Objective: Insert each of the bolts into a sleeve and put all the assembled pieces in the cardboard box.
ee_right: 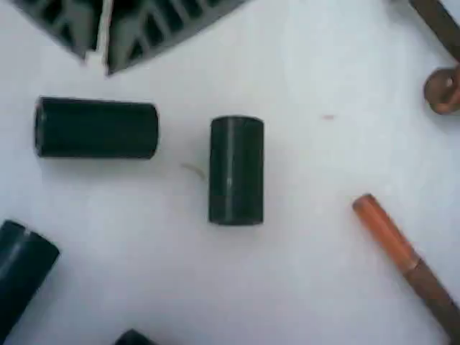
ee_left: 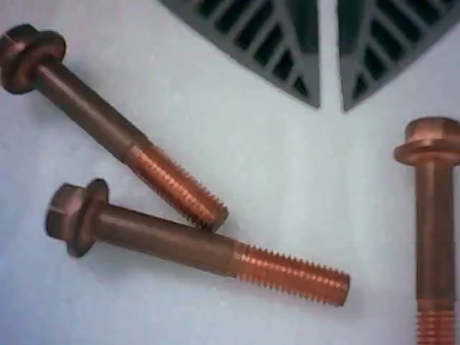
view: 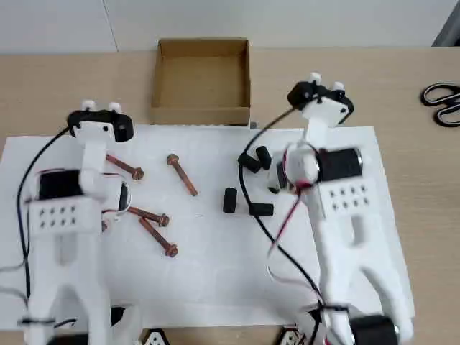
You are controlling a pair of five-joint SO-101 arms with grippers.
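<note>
Cardboard box [view: 200, 113] sits open at the far side of the bench [view: 402, 86], front wall touching the back edge of the white sheet [view: 215, 280], its floor bare cardboard. All the parts lie loose on the sheet, nothing assembled yet. Bolts are on the left half: one bolt [view: 126, 167] just beside the left arm [view: 68, 208], a second bolt [view: 182, 174] nearer the middle, and a lower pair [view: 149, 215] close together in front of those. Black sleeves sit centre-right: a far pair [view: 249, 162] touching each other next to the right arm [view: 338, 194], a lone sleeve [view: 229, 200] near the middle, and another sleeve [view: 261, 210] lying crosswise just beside it, not touching. Left gripper [ee_left: 330, 106] hangs above the bolts, fingers drawn together to a thin slit with nothing between them. Under it, one bolt's threaded tip [ee_left: 205, 208] rests against the shank of its neighbour [ee_left: 165, 241]; a third bolt [ee_left: 435, 215] lies apart from both. Right gripper [ee_right: 100, 63] hangs above the sleeves, fingers likewise pulled together and holding nothing. Below it two sleeves lie at right angles, apart, with a bolt's threaded end [ee_right: 392, 241] near them. Scissors [view: 442, 100] lie on bare bench at the far right, well apart from everything.
</note>
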